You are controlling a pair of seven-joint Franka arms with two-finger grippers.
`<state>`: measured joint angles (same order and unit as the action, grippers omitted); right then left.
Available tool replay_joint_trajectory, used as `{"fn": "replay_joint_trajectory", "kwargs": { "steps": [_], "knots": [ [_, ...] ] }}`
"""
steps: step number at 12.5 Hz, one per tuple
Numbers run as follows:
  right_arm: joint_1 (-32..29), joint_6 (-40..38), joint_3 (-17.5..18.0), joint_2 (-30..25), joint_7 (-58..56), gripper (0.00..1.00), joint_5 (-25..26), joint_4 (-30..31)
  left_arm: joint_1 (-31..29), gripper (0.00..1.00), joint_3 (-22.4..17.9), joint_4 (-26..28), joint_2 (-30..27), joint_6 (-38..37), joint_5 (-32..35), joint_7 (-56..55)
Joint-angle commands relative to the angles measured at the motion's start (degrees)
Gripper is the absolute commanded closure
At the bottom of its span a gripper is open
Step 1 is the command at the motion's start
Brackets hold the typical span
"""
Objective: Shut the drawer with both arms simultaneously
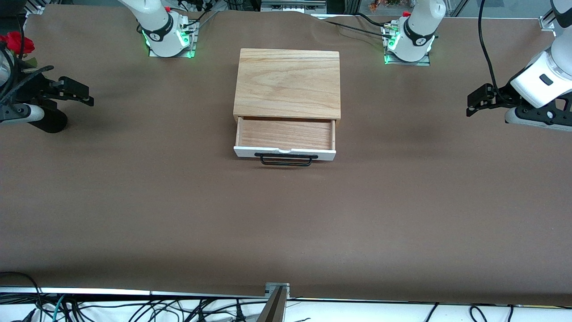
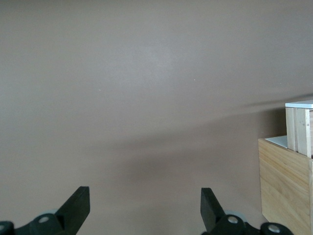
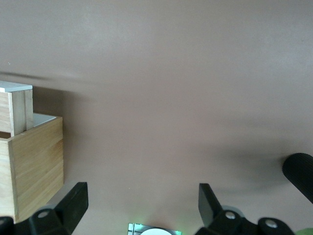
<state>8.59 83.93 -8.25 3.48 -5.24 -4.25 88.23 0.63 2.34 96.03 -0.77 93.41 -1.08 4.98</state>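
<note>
The drawer stands pulled out of the light oak box in the middle of the table, its white front panel and black bar handle toward the front camera. It is empty. My right gripper hangs open and empty above the table at the right arm's end, well apart from the box. My left gripper hangs open and empty at the left arm's end. The left wrist view shows its gripper open, with the drawer and box at the edge. The right wrist view shows its gripper open, with the drawer and box.
Brown cloth covers the table. The two arm bases with green lights stand along the table edge farthest from the front camera. A red flower sits at the right arm's end. Cables hang along the table's near edge.
</note>
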Motion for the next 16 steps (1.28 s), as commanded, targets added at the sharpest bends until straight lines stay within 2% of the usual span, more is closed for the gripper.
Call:
{"fn": "replay_joint_trajectory", "kwargs": {
  "steps": [1,5,8,9,12,14,16],
  "knots": [
    [0.11,-0.52,0.16,-0.75,0.41,0.00,0.03,0.62,0.33,0.00,0.12,-0.40,0.16,-0.68,-3.74,0.38],
    [0.11,-0.35,0.16,-1.02,0.67,0.00,0.03,1.15,0.77,0.00,0.21,-0.58,2.35,0.02,-10.07,-0.23],
    [0.63,0.26,3.14,1.69,0.76,0.00,-1.72,1.15,3.58,0.00,0.73,-2.25,7.61,5.01,-15.26,-0.32],
    [1.07,1.40,4.46,3.27,0.76,0.00,-4.68,0.98,5.15,0.00,0.99,-2.25,9.19,7.56,-16.40,-0.24],
    [3.79,9.39,5.08,12.39,0.85,0.00,-14.18,-1.12,8.15,0.00,1.08,-2.25,15.34,13.98,-25.79,-0.24],
    [6.17,13.35,5.09,21.00,2.24,0.00,-19.19,-6.99,9.82,0.00,1.08,-2.77,20.17,15.92,-30.98,-0.06],
    [7.57,17.39,5.09,29.27,4.62,0.00,-27.18,-13.40,12.62,0.00,1.08,-2.95,24.57,22.39,-37.48,0.47]
  ]
}}
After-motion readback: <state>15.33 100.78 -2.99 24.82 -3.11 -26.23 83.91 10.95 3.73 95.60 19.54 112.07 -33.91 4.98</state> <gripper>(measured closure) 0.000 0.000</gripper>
